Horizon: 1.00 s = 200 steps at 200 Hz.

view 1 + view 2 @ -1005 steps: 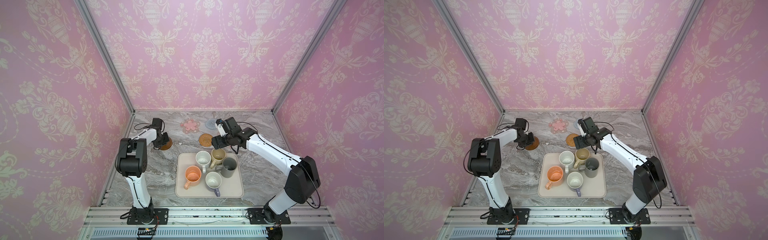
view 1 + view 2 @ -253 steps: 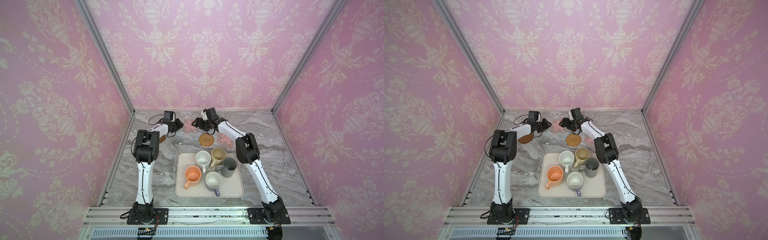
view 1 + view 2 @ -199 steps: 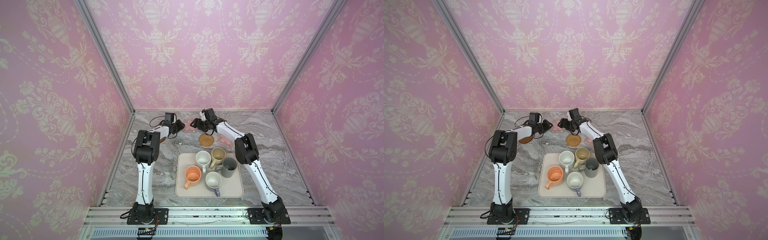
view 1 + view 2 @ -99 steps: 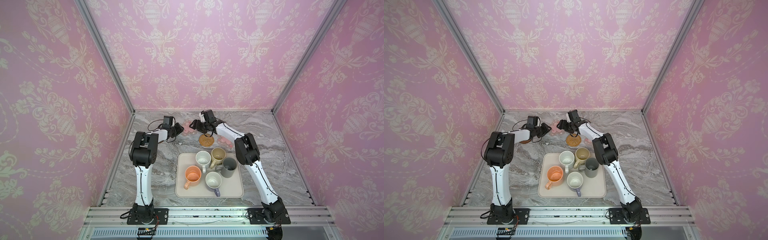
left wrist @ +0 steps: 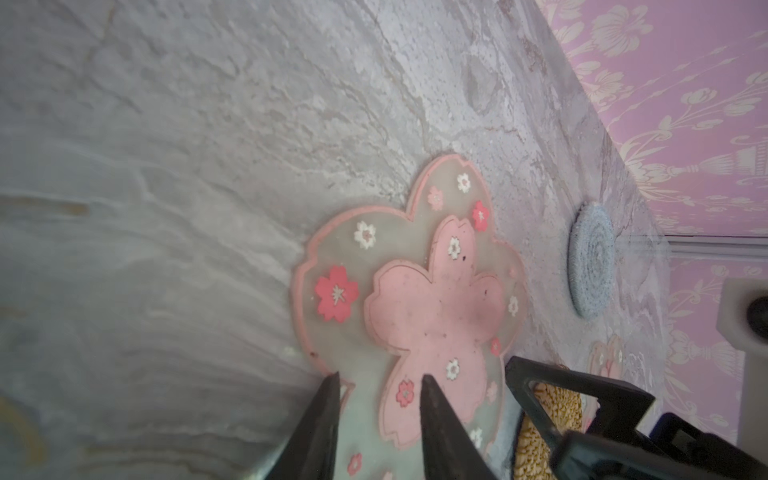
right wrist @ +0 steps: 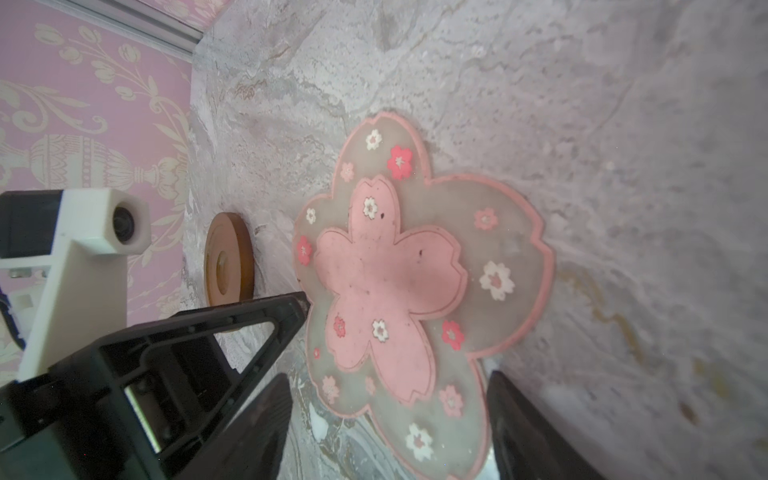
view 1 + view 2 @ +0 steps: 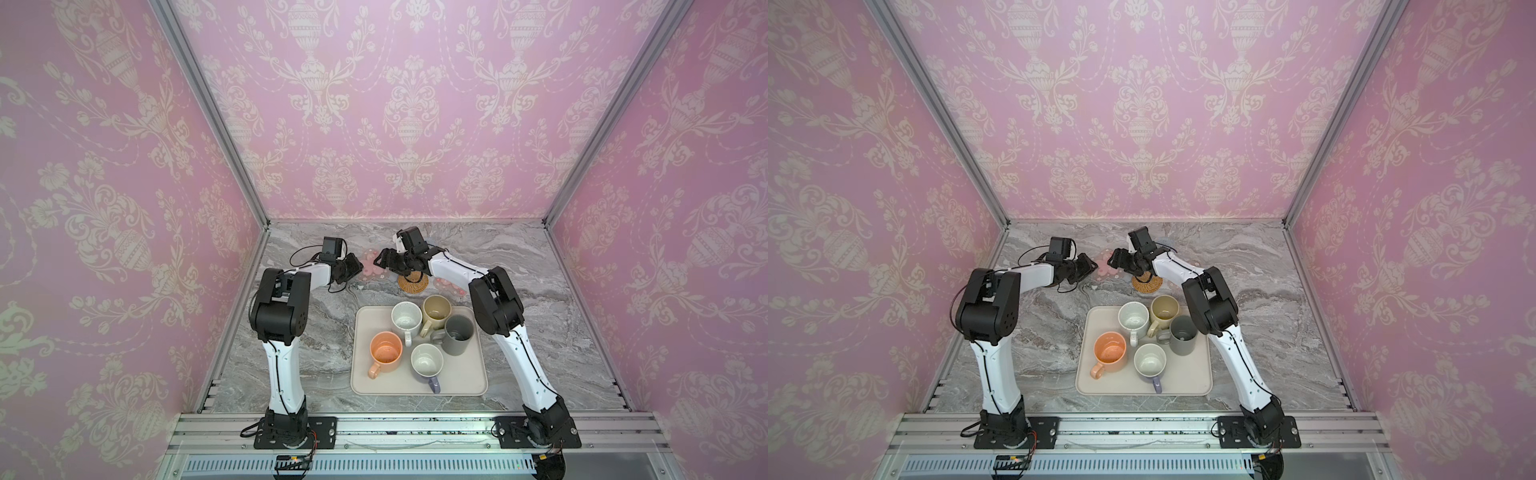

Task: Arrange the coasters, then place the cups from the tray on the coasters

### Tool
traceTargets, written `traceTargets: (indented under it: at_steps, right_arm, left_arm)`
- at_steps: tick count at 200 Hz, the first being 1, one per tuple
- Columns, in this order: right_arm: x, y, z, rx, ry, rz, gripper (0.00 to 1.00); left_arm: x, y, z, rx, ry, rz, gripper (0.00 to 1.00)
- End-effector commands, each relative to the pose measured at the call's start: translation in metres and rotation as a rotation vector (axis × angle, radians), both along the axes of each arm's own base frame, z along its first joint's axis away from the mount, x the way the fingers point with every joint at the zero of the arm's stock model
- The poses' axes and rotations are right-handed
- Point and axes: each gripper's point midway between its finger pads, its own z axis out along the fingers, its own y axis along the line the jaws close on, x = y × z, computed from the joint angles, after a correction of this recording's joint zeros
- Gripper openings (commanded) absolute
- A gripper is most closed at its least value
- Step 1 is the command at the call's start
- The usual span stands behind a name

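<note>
The left gripper [image 5: 378,376] and right gripper [image 6: 388,376] have swung inward within the last few seconds (the left away from the round dark brown coaster [image 6: 228,259]) and now meet at one clear-edged pink flower-shaped coaster [image 7: 369,269], lying flat near the centre of both top views. The left's jaws stand slightly parted at the coaster's rim, the right's spread wide astride a petal; they hold it between them and are moving it. So arranging seems unfinished, with five handled mugs [image 7: 405,318] waiting on the large cream-beige rectangular tray [image 7: 465,384] below.

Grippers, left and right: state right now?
Left gripper: partly open, tips at the edge of the pink flower coaster, holding it together with the right.
Right gripper: open wide, straddling a petal of that coaster, holding it together with the left.
</note>
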Motion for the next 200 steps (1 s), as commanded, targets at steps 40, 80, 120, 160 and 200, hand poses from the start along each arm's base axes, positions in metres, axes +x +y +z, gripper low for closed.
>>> traceTargets:
  at_steps: [40,80,120,160,200]
  right_arm:
    - [-0.075,0.038,-0.029,0.008,0.172,0.123,0.75]
    - [-0.087,0.050,-0.031,0.004,0.178,0.147,0.75]
    - [-0.093,0.057,-0.034,0.000,0.191,0.160,0.75]
    - [-0.094,0.052,-0.036,-0.037,0.182,0.163,0.75]
    - [-0.090,0.050,-0.038,-0.041,0.185,0.156,0.75]
  left_arm:
    - [-0.059,-0.005,-0.023,0.023,0.148,-0.083,0.35]
    - [-0.059,0.003,-0.021,0.031,0.149,-0.067,0.35]
    - [-0.056,0.006,-0.021,0.026,0.156,-0.054,0.35]
    - [-0.058,0.004,-0.023,0.012,0.163,-0.054,0.35]
    - [-0.059,0.003,-0.023,-0.006,0.162,-0.040,0.35]
